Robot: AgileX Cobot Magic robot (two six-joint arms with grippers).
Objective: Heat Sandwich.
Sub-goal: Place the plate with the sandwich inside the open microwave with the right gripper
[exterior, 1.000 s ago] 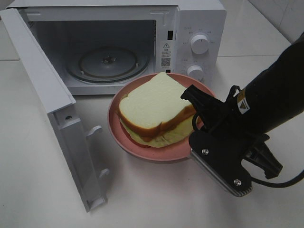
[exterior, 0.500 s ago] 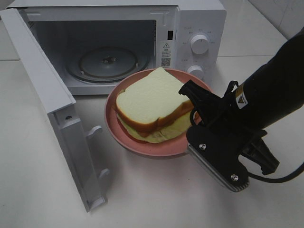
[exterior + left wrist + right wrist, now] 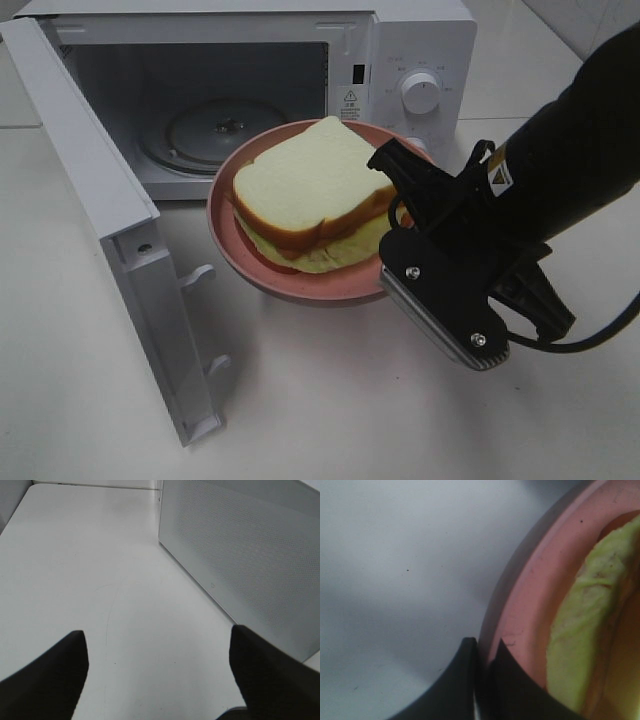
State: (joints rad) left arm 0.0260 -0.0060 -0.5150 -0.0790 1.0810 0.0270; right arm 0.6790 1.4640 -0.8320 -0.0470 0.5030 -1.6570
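Observation:
The sandwich [image 3: 305, 190], pale bread with yellow-green filling [image 3: 580, 630], lies on a round pink plate [image 3: 262, 268]. My right gripper [image 3: 402, 218] is shut on the plate's right rim [image 3: 520, 615] and holds the plate lifted off the table, in front of the open microwave [image 3: 240, 90]. The glass turntable [image 3: 215, 125] inside is bare. My left gripper [image 3: 159, 672] is out of the exterior view; its own view shows it open over bare white table beside the microwave's perforated side wall [image 3: 250, 565], with nothing between the fingers.
The microwave door [image 3: 110, 220] stands swung open toward the front left, its latch hooks [image 3: 198, 275] sticking out. The control knobs [image 3: 420, 92] are on the microwave's right panel. A black cable [image 3: 590, 340] trails from the right arm.
The right gripper has carried the plate with the sandwich up and to the left, closer to the microwave opening. The left gripper has not changed.

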